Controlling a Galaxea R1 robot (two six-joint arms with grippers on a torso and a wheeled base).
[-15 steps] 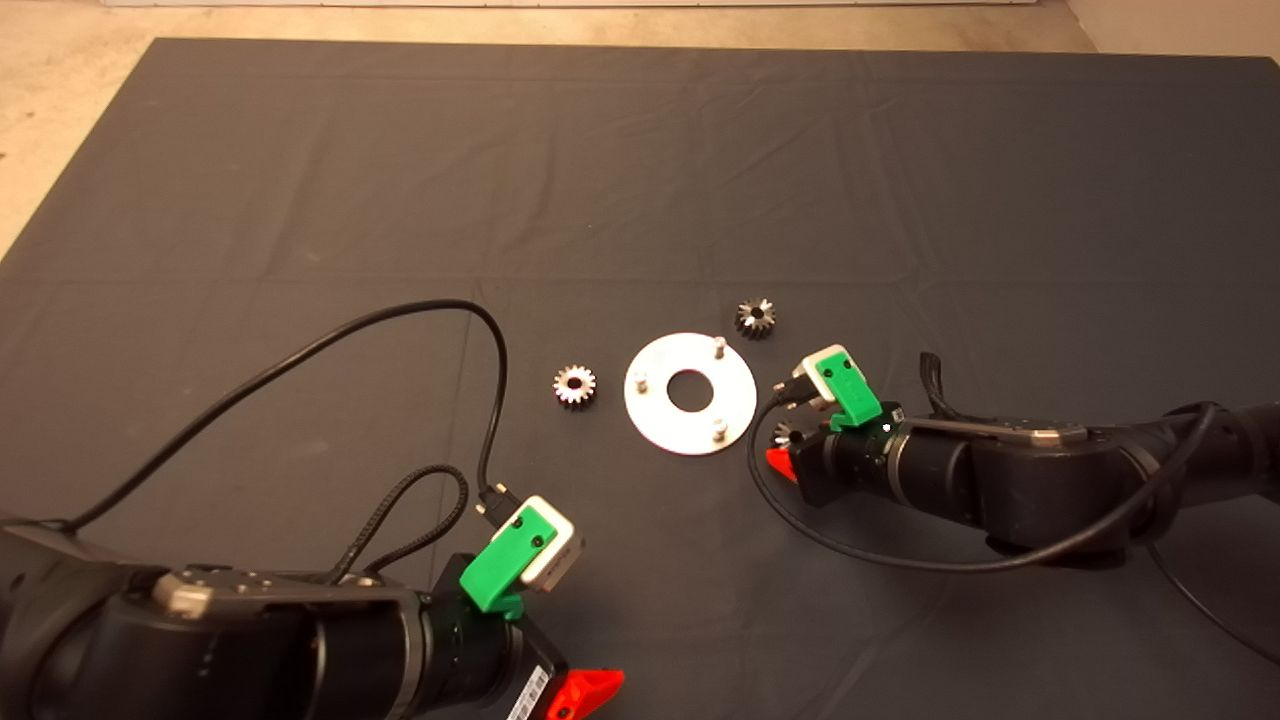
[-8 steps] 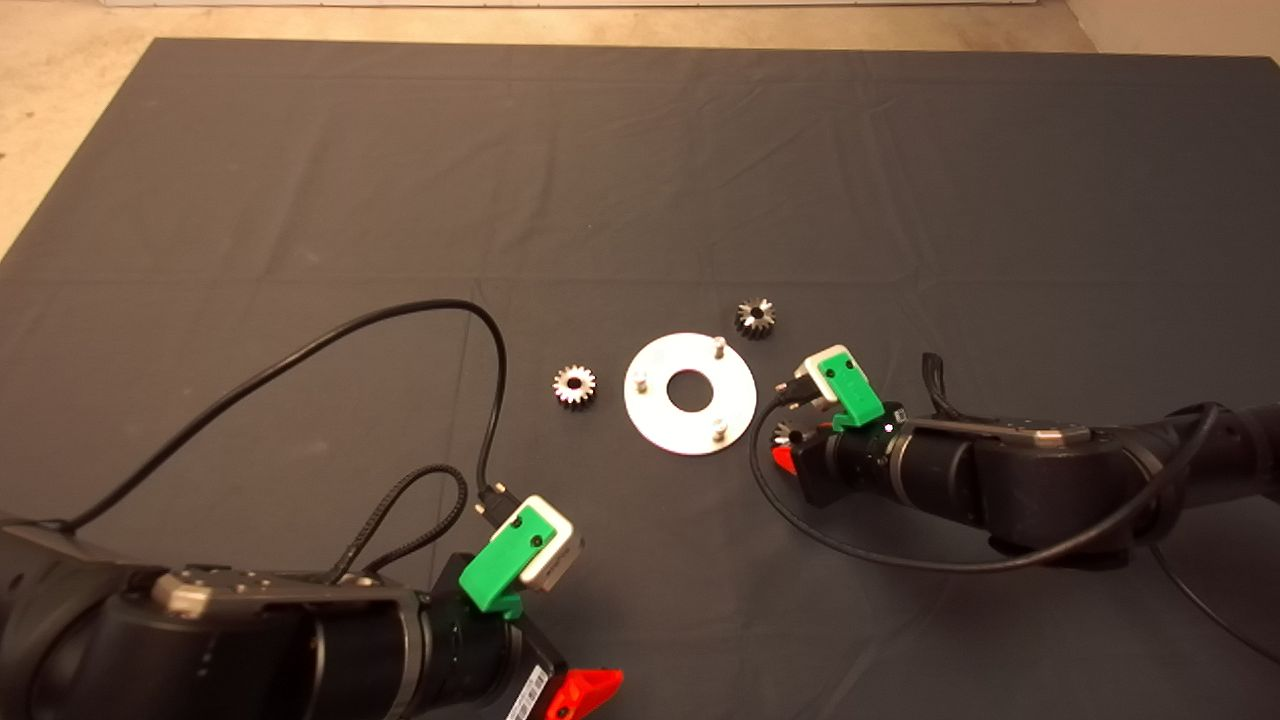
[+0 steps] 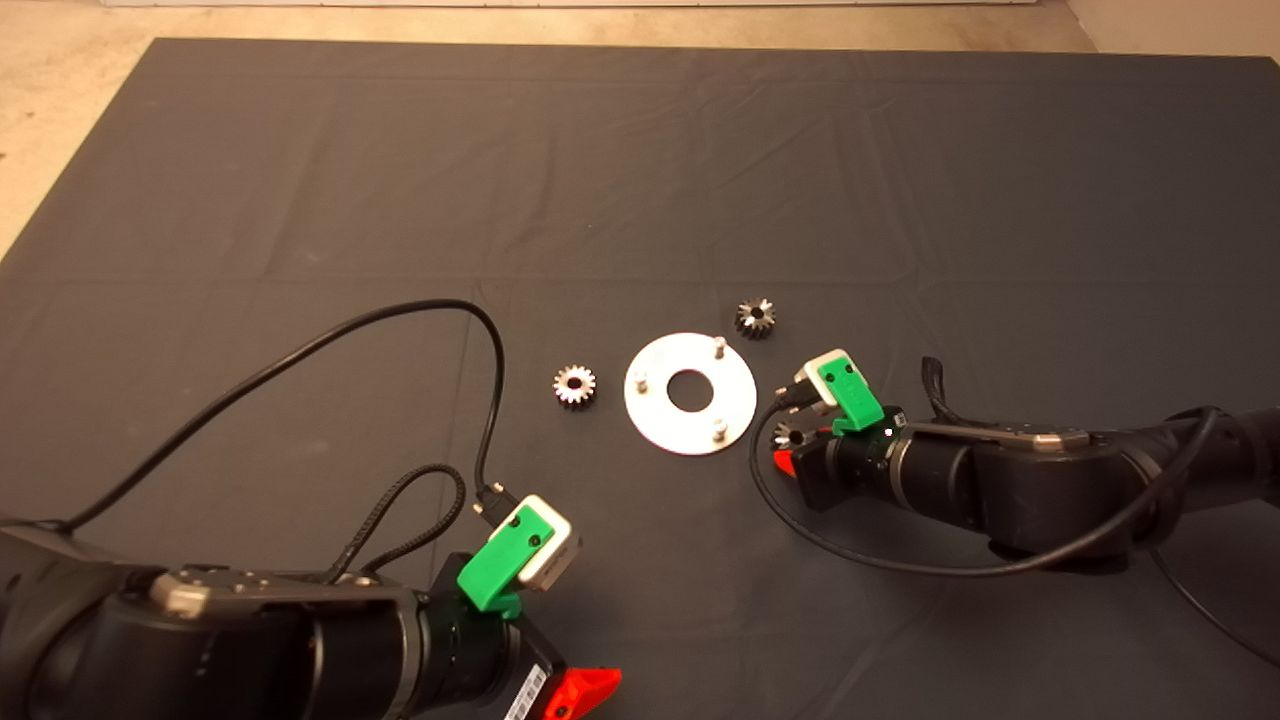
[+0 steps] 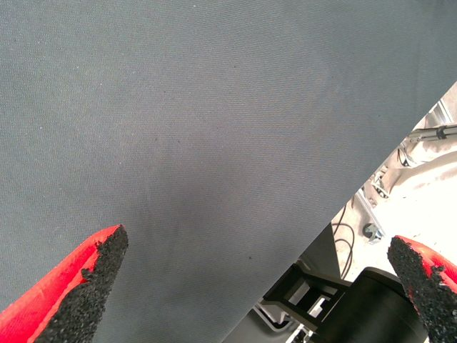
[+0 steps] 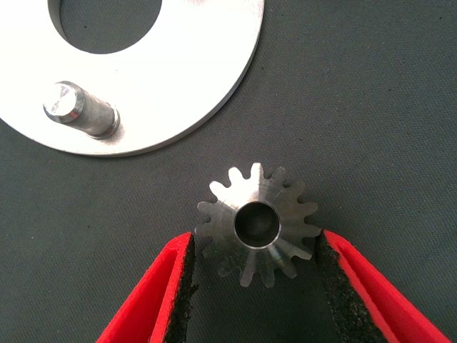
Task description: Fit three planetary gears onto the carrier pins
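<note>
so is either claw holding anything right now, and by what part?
Right claw brackets a planetary gear lying on the mat, pads at its teeth on opposite sides; a firm grip cannot be told. Left claw is open, empty.

In the head view, the third gear is mostly covered by the right gripper. The disc is cut off in the right wrist view.

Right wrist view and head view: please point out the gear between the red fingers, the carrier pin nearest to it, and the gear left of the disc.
Gear between fingers (image 5: 258, 223), right wrist view, rim of its centre hole.
Nearest carrier pin (image 5: 80, 110), right wrist view, its side.
Gear left of disc (image 3: 575, 385), head view, its centre.
</note>
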